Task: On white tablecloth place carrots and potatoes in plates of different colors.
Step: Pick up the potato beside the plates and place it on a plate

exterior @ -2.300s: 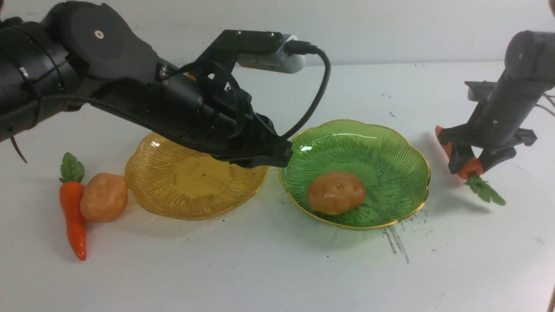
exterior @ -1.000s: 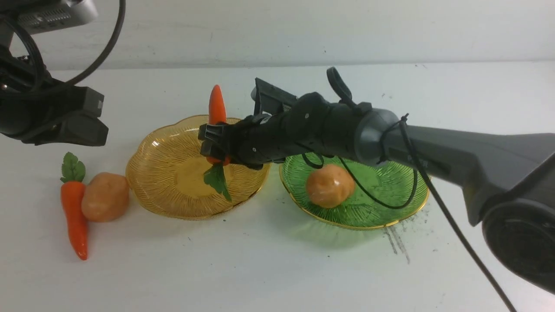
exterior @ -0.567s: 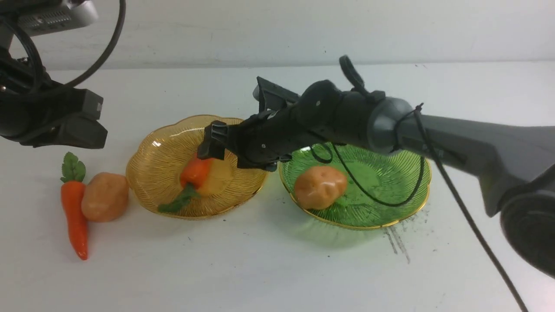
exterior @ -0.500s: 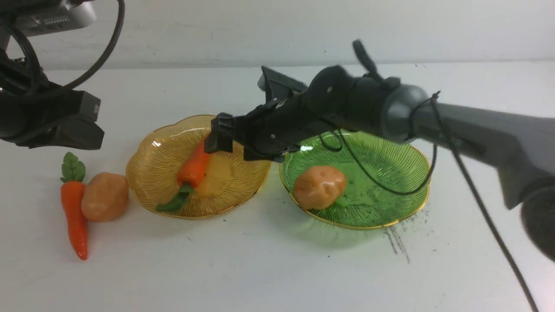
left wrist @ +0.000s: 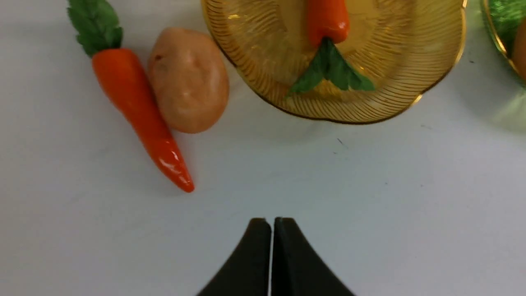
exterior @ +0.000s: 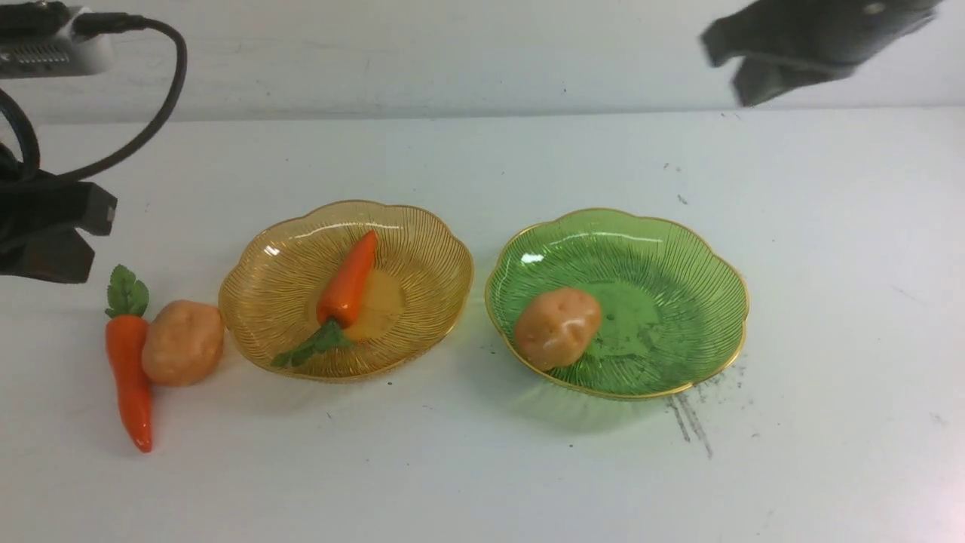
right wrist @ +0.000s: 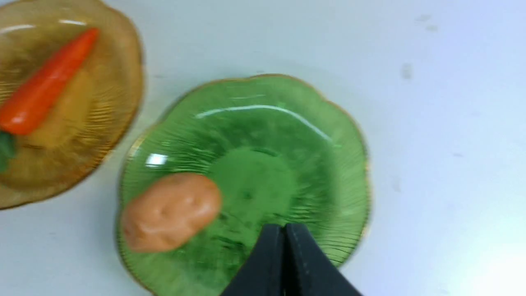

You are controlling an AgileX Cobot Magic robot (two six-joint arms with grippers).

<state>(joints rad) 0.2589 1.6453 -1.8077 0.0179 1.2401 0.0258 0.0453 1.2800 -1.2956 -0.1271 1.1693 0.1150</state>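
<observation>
Holds left gripper (left wrist: 271,224) closed, empty, well apart from loose carrot (left wrist: 135,111). Hangs right gripper (right wrist: 284,230), also closed, well clear of potato (right wrist: 170,211) in green plate (right wrist: 328,135).

Shiny plastic on a matt white surface (exterior: 482,467).
The amber plate (exterior: 256,302) and green plate (exterior: 678,256) are translucent, ribbed, glossy, gold-rimmed; the carrot (exterior: 348,277) in the amber plate gleams slick, the potato (exterior: 182,343) left of it smooth, duller.

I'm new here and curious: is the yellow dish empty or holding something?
Holding something: one carrot lies flat inside the yellow dish, leafy end toward its near rim, nothing gripping it.
</observation>
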